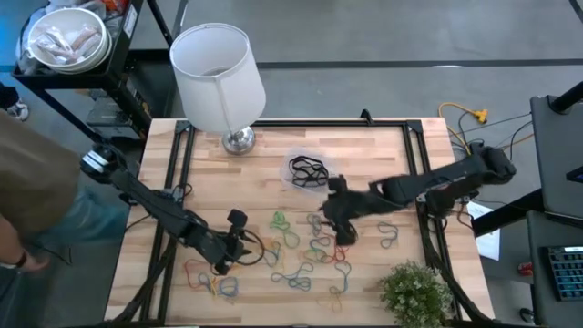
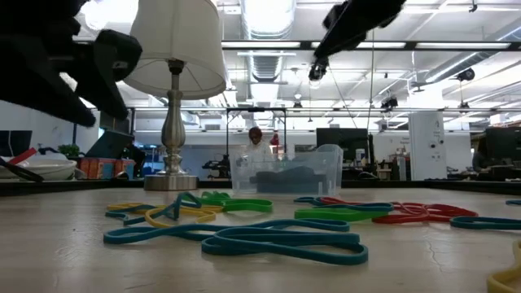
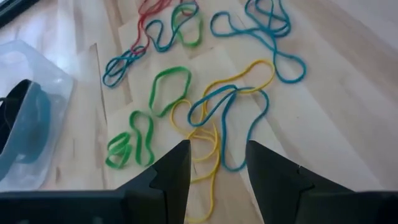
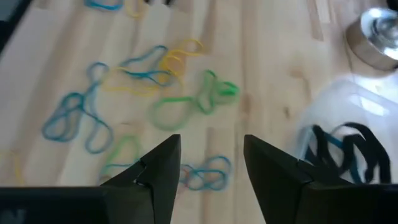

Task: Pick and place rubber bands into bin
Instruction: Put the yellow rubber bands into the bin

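Note:
Many rubber bands (image 1: 314, 248) in blue, green, yellow and red lie loose on the wooden table, and they show close up in the low view (image 2: 244, 236). The clear bin (image 1: 308, 171) stands near the table's middle, toward the far edge, with black bands lying inside it (image 4: 348, 149). My left gripper (image 1: 244, 248) hovers open over the near-left part of the table, above a yellow and blue tangle (image 3: 214, 118). My right gripper (image 1: 344, 232) hangs open above the bands just on the near side of the bin, with nothing between its fingers (image 4: 211, 146).
A white-shaded lamp (image 1: 219, 73) stands on its metal base at the far edge, left of the bin. A small potted plant (image 1: 414, 292) sits at the near right corner. A person (image 1: 27, 191) stands beyond the table's left edge.

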